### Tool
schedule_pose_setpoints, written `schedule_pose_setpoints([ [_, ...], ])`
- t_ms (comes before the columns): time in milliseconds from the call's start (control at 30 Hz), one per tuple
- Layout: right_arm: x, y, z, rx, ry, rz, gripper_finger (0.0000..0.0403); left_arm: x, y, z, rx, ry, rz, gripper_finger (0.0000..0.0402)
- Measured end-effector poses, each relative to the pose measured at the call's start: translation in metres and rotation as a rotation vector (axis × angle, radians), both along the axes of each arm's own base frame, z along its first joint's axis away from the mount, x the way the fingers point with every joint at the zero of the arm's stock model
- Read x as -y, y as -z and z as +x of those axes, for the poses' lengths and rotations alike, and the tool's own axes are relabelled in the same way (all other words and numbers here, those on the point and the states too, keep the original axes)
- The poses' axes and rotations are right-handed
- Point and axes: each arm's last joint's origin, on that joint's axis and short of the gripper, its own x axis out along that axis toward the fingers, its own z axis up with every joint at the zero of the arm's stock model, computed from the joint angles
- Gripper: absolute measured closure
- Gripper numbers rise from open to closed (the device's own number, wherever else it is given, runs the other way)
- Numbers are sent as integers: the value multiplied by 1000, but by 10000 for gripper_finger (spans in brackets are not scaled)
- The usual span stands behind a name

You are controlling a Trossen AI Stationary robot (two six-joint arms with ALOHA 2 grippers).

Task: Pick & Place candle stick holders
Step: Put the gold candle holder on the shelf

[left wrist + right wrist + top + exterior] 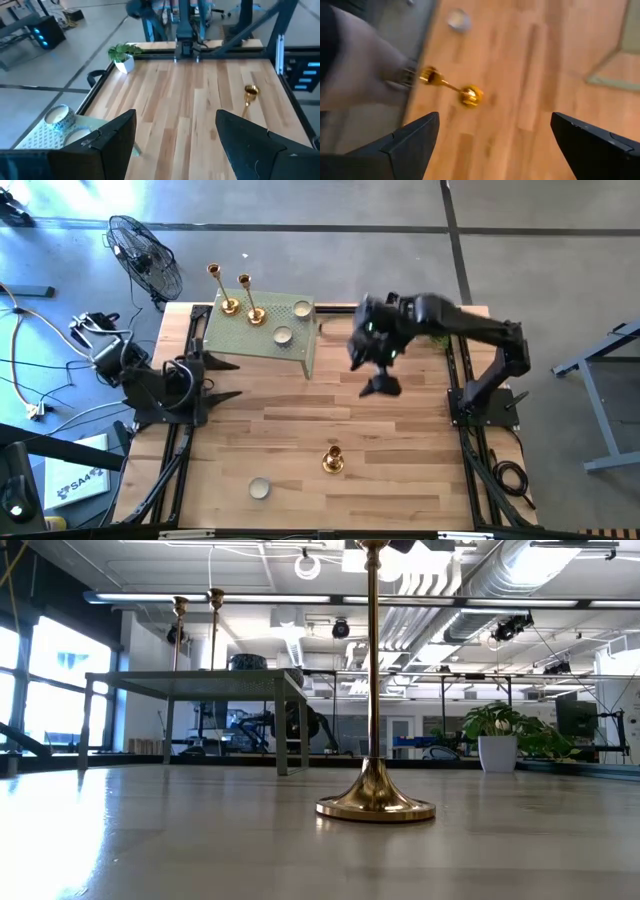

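Observation:
Two gold candle stick holders [232, 290] [252, 302] stand upright on a grey-green raised platform [240, 335] at the table's far left; they also show in the low view [180, 625] [215, 615]. A third holder [333, 460] stands on its round base on the wood near the front edge; it also shows in the low view [375, 690] and both wrist views [250, 93] [469, 95]. My right gripper [380, 387] hangs open above the table's middle, farther back than this holder, and its fingers show in its wrist view [495, 122]. My left gripper [228, 380] is open and empty at the table's left [175, 117].
Two tea-light candles [302, 308] [282, 335] sit on the platform, and another [259, 488] lies on the wood at the front left. A potted plant [495, 730] stands at the far right. Bare wood lies between the platform and the third holder.

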Motion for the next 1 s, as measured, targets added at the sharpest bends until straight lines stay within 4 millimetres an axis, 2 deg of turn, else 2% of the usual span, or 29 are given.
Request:
schedule_pose_setpoints([
  [167,-42,25,8,-101,129,-172,26,15,4,17,-13,30,-36,135],
  [300,-76,36,8,-37,174,-105,25,26,12,29,-10,83,-72,135],
  [433,-107,43,-8,92,241,-20,26,34,29,38,14,112,-105,135],
  [600,-131,55,-37,278,409,23,25,37,47,43,13,82,-144,135],
  [767,-156,90,-54,478,564,51,26,45,50,48,60,194,-255,135],
  [900,-173,119,-57,615,518,58,25,52,57,52,79,339,-272,135],
  [1000,-180,142,-57,657,472,41,26,55,64,53,69,386,-263,135],
])
